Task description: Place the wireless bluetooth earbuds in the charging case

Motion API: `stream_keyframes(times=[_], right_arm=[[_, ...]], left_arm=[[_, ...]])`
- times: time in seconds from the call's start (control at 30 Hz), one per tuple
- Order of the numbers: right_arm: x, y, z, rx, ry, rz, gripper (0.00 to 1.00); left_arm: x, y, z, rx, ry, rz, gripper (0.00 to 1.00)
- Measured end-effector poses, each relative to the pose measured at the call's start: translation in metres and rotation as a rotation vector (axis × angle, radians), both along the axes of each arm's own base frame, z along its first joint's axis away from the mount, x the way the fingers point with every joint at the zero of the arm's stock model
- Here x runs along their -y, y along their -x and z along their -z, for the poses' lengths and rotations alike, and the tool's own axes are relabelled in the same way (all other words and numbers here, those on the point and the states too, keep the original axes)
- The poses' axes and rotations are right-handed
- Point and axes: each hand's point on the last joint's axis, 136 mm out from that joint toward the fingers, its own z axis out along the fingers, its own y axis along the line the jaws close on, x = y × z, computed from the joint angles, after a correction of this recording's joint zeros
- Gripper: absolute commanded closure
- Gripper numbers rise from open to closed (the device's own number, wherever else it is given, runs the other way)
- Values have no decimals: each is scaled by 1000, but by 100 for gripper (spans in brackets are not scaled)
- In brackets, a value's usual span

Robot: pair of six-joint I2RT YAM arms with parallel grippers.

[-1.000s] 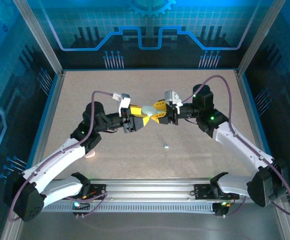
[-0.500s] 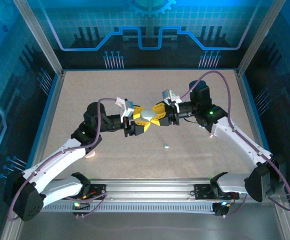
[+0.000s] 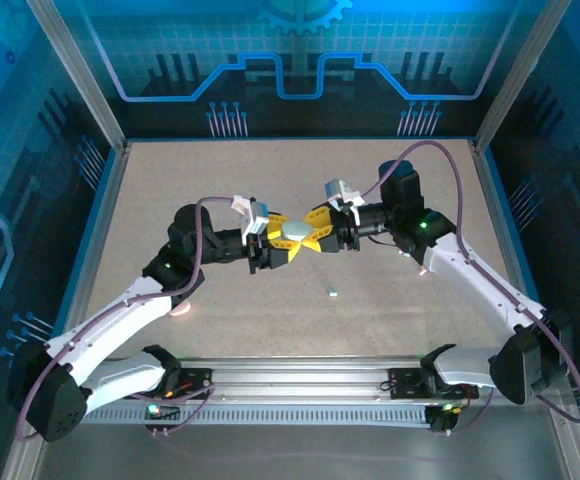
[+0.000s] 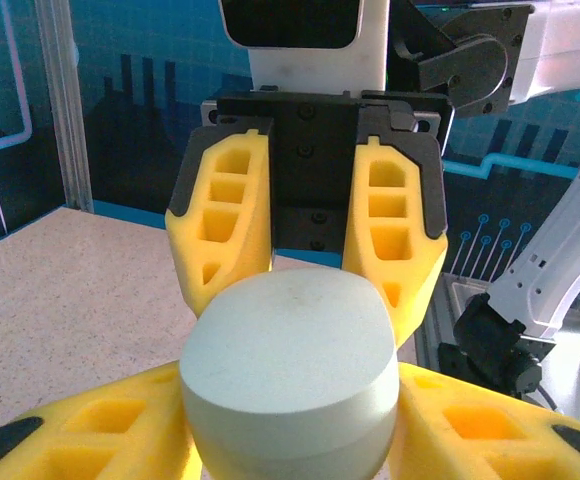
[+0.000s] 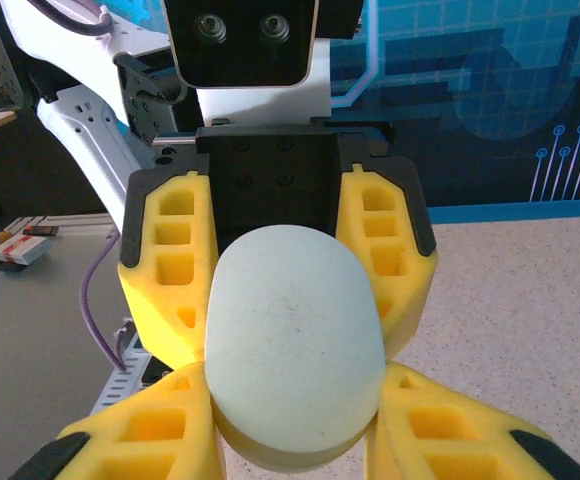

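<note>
Case position: pale oval charging case (image 3: 297, 231) hangs in the air above mid-table (image 3: 170, 190), pinched by the right gripper. Left gripper (image 3: 281, 240) is part open, jaws loosely around the case. Right gripper (image 3: 316, 229) is clamped on the opposite end. One earbud (image 3: 331, 293) lies on the table nearer the arm bases, well apart from the case.

Judgement: the case is light, rigid and smooth-shelled, so probably slippery on its curves; hold it across the flatter sides. The earbud is tiny and glossy and may skitter; pinch it with the very fingertips.
</note>
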Motion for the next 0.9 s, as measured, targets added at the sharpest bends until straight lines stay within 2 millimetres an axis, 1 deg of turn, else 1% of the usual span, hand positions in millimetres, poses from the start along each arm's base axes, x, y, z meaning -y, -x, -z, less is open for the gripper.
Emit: stream_keyframes(times=[0.27, 0.43, 0.5, 0.6, 0.73, 0.9], right_arm=[[2, 0, -1, 35, -5, 19, 69], [3, 0, 0, 55, -10, 26, 68], [4, 1, 0, 58, -10, 31, 62], [4, 0, -1, 56, -10, 36, 59], [4, -1, 2, 33, 1, 46, 54], [6, -5, 5, -5, 16, 78, 51]], left_arm=[[3, -1, -4, -16, 27, 9, 52], [4, -1, -3, -36, 33, 17, 60], [5, 0, -2, -41, 32, 24, 64], [5, 0, -2, -34, 30, 26, 68], [5, 0, 1, -22, 13, 23, 70], [4, -3, 14, -20, -41, 8, 70]])
